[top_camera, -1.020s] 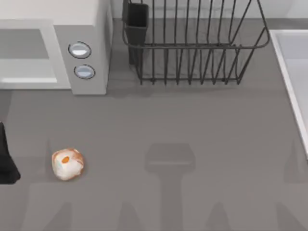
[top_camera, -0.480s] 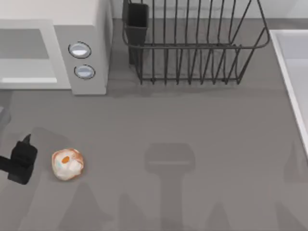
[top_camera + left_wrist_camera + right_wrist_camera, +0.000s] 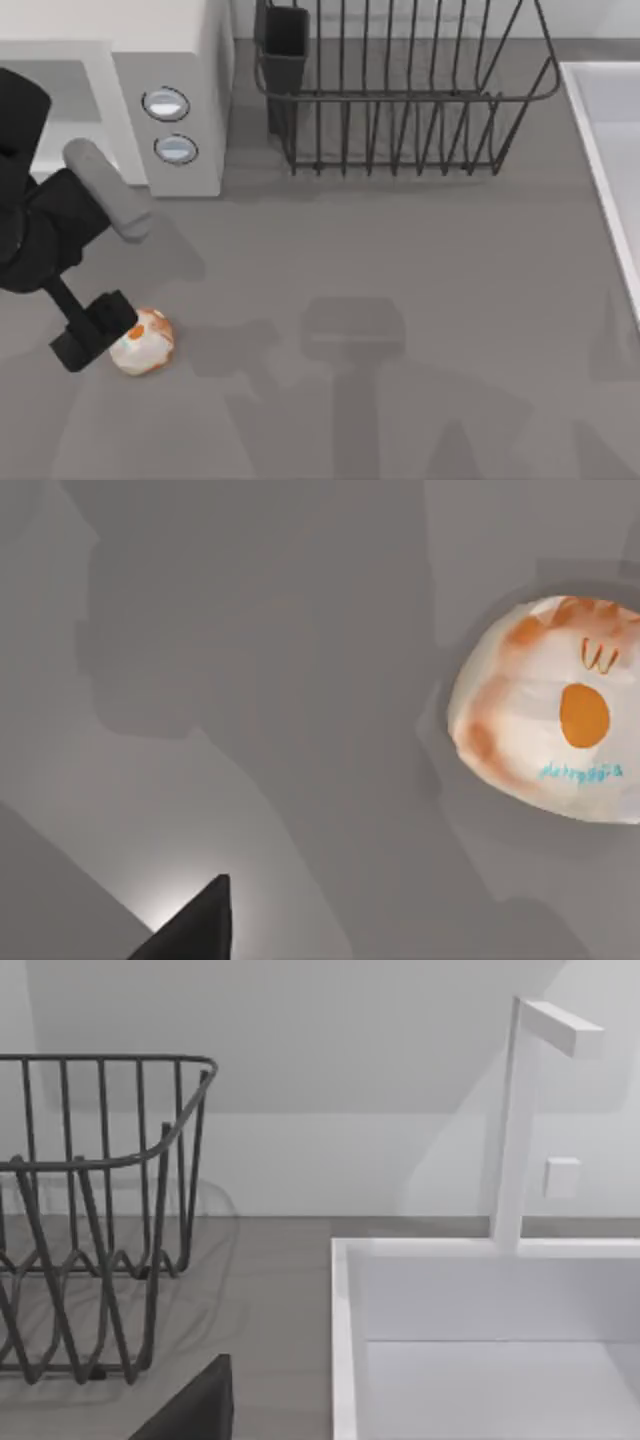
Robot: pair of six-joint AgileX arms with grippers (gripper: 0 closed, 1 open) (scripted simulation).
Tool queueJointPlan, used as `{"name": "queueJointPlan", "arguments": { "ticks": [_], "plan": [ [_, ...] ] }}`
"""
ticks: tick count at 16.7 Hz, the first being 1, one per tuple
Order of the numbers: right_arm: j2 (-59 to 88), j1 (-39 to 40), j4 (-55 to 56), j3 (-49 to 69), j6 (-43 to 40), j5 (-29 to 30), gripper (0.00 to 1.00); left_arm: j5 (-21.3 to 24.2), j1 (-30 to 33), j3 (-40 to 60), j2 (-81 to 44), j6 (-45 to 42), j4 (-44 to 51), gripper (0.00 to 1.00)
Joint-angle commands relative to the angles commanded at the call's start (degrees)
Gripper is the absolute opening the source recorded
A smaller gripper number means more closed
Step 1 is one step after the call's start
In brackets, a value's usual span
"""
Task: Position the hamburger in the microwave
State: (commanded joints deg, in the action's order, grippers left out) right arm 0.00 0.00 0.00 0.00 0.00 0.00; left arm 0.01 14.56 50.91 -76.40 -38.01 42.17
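Observation:
The hamburger (image 3: 145, 342), a cream-white lump with orange patches, lies on the grey table at the front left. My left arm reaches in from the left, and my left gripper (image 3: 92, 335) hangs low against the hamburger's left side, open and holding nothing. In the left wrist view the hamburger (image 3: 550, 710) lies on the table off to one side of a dark fingertip (image 3: 205, 928). The microwave (image 3: 185, 60) stands at the back left, its cavity (image 3: 60, 100) facing the front. In the right wrist view one fingertip (image 3: 205, 1405) of my right gripper shows, parked by the sink.
A black wire rack (image 3: 400, 95) stands at the back centre, right of the microwave. A white sink basin (image 3: 610, 150) runs along the table's right edge, with its faucet (image 3: 520, 1110) behind it. Open table lies between the hamburger and the microwave.
My left arm has swung in from the left edge and its gripper has moved right, up to the hamburger's side. The hamburger has stayed in place.

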Motion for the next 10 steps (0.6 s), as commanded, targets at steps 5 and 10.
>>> {"name": "queueJointPlan", "arguments": {
  "ticks": [5,10],
  "plan": [
    [0.0,0.0,0.0,0.0,0.0,0.0,1.0,0.0,3.4,12.0,-18.3,-9.0,10.0,1.0],
    [0.0,0.0,0.0,0.0,0.0,0.0,1.0,0.0,4.6,16.3,-25.0,-12.2,13.5,1.0]
  ]
}}
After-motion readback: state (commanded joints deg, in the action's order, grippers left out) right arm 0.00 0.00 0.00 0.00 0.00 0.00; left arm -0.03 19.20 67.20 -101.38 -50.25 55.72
